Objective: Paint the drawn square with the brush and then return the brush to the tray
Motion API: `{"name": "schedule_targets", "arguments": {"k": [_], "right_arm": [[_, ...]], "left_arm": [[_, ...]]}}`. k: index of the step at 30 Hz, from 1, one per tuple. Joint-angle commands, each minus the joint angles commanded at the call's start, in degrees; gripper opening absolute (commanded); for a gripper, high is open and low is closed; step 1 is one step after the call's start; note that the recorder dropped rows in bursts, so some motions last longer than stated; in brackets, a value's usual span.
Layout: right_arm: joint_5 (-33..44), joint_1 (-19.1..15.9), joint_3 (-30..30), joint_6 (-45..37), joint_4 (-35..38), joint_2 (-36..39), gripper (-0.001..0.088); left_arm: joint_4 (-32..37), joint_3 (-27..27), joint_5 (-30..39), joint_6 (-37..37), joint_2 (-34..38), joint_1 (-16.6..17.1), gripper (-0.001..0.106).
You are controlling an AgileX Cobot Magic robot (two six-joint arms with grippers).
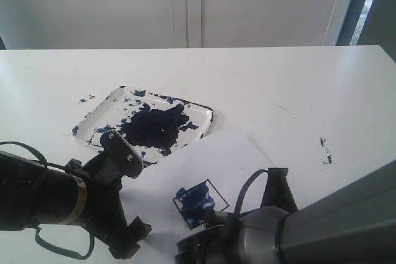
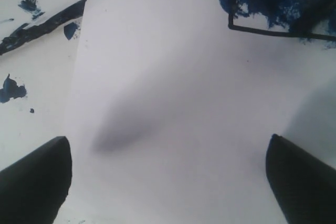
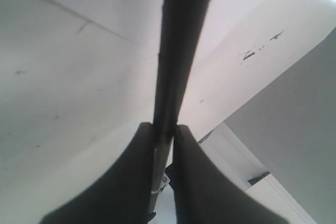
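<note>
In the exterior view, the shallow white tray (image 1: pixel 99 110), splattered dark blue, is lying behind the white paper sheet (image 1: pixel 238 156). On that sheet the small black-outlined square (image 1: pixel 201 201) is showing blue paint over part of it.

In the left wrist view, the left gripper (image 2: pixel 167 145) is hanging wide open and empty over the paper.

In the right wrist view, the right gripper (image 3: pixel 164 129) is pinching the long thin black brush (image 3: pixel 184 51).

Painting looks to be in hand, and the next move calls for strokes across the square's bare corner.
</note>
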Motion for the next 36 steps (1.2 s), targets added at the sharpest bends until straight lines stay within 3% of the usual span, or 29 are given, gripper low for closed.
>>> {"name": "schedule_targets", "arguments": {"k": [11, 23, 36], "right_arm": [[0.0, -5.3, 0.0, 0.0, -3.5, 0.0, 0.0000], [0.0, -5.1, 0.0, -1.1, -9.3, -5.7, 0.0000], [0.0, -4.5, 1.2, -18.0, -10.7, -9.4, 0.0000]], "left_arm": [[0.0, 0.0, 0.0, -0.1, 0.0, 0.0, 0.105], [0.0, 0.0, 0.0, -0.1, 0.0, 0.0, 0.105], [0.0, 0.0, 0.1, -0.2, 0.0, 0.0, 0.105]]}}
